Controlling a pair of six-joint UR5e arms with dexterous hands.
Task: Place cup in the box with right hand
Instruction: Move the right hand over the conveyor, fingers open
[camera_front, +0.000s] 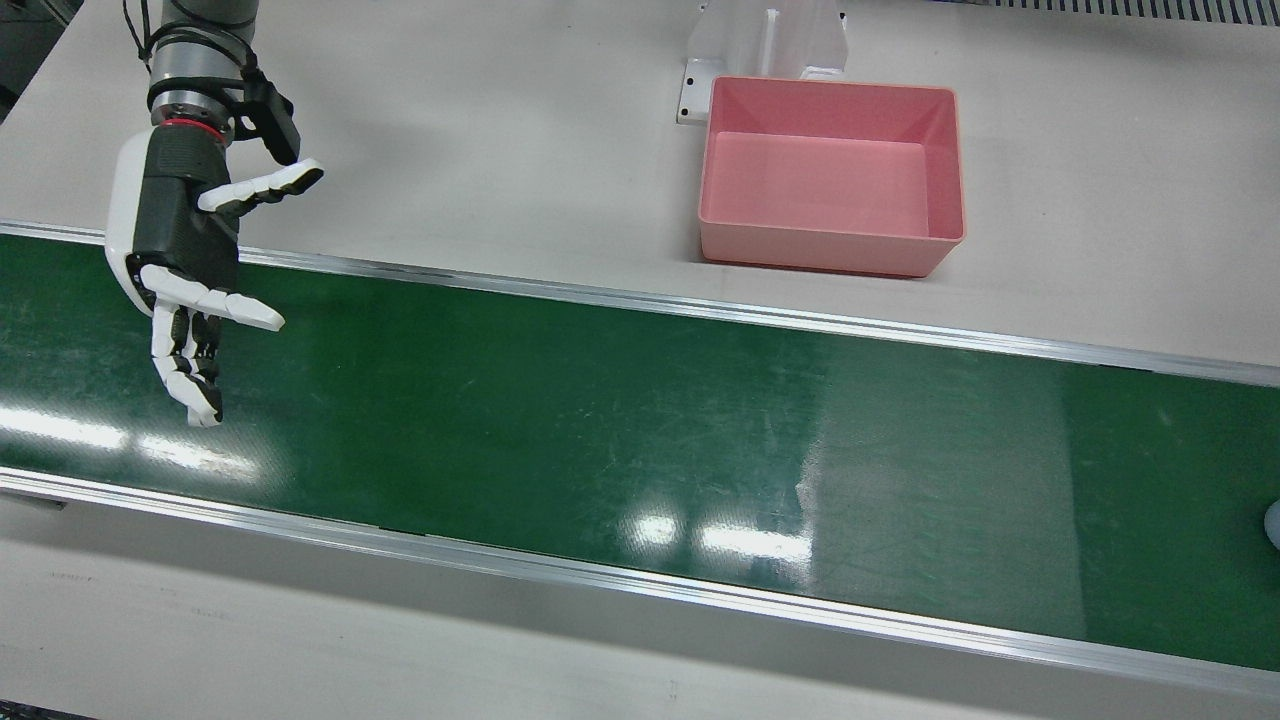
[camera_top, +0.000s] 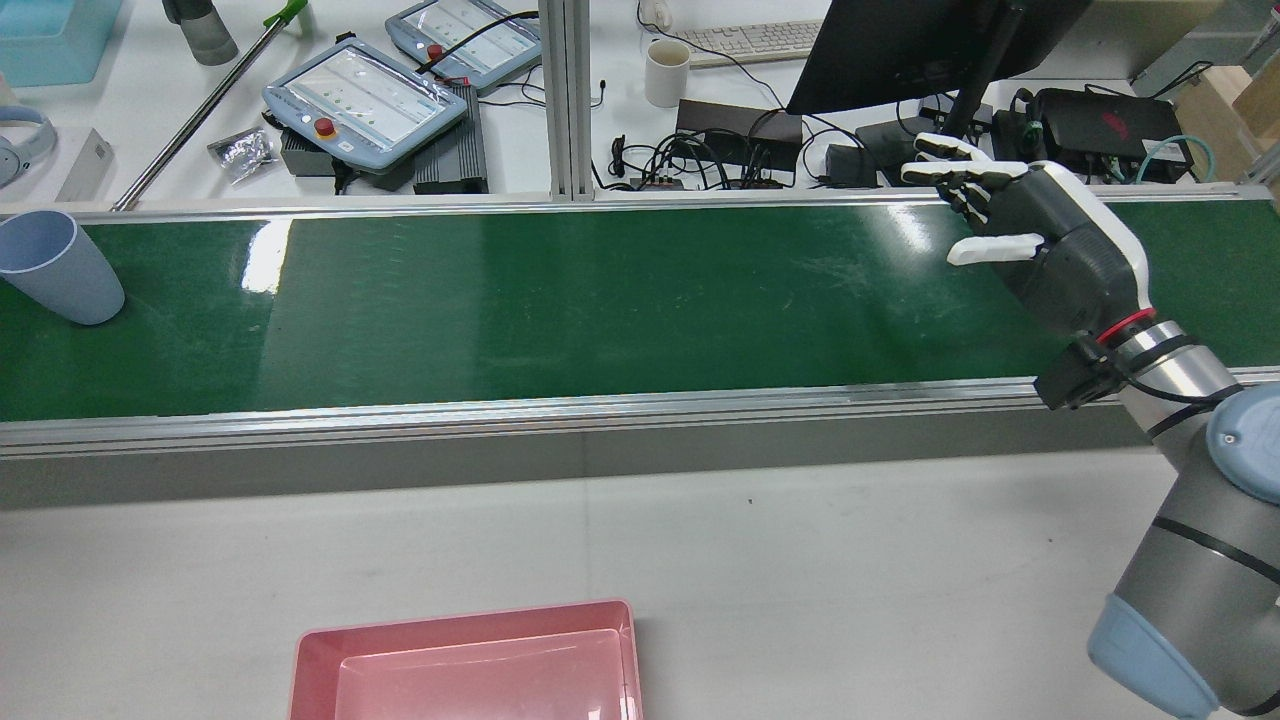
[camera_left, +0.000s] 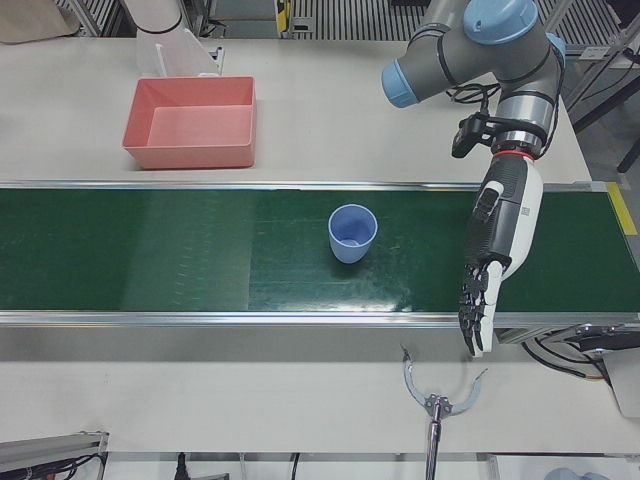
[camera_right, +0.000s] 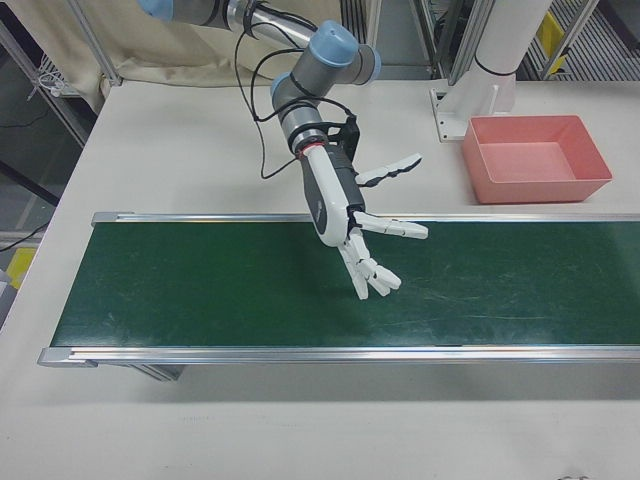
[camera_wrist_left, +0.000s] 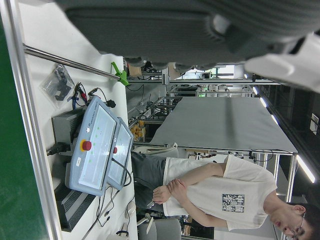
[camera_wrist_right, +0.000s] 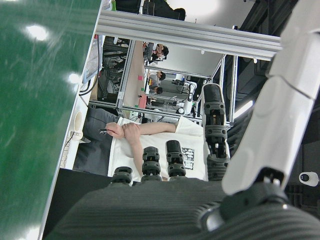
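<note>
- The right robot hand (camera_front: 190, 250) hangs over one end of the green belt (camera_front: 600, 420), fingers (camera_front: 190, 370) spread apart and holding nothing.
- In the right-front view the same hand (camera_right: 350, 225) points roughly level across the belt, thumb sticking out to the side.
- The blue cup (camera_left: 352, 233) stands upright on the belt, mouth up, well apart from the right robot hand.
- From the rear view the cup (camera_top: 55, 265) sits at the far left end of the belt, while the right hand (camera_top: 1040, 235) is at the far right end.
- The left robot hand (camera_left: 497, 250) hangs above the belt's near rail, beside the cup but not touching it; its fingers point forward, nearly level, fairly straight, with nothing in them.
- The pink box (camera_front: 830, 180) rests on the pale tabletop (camera_front: 500, 130) behind the belt, open and empty.
- A white bracket (camera_front: 765, 45) stands just behind the box.
</note>
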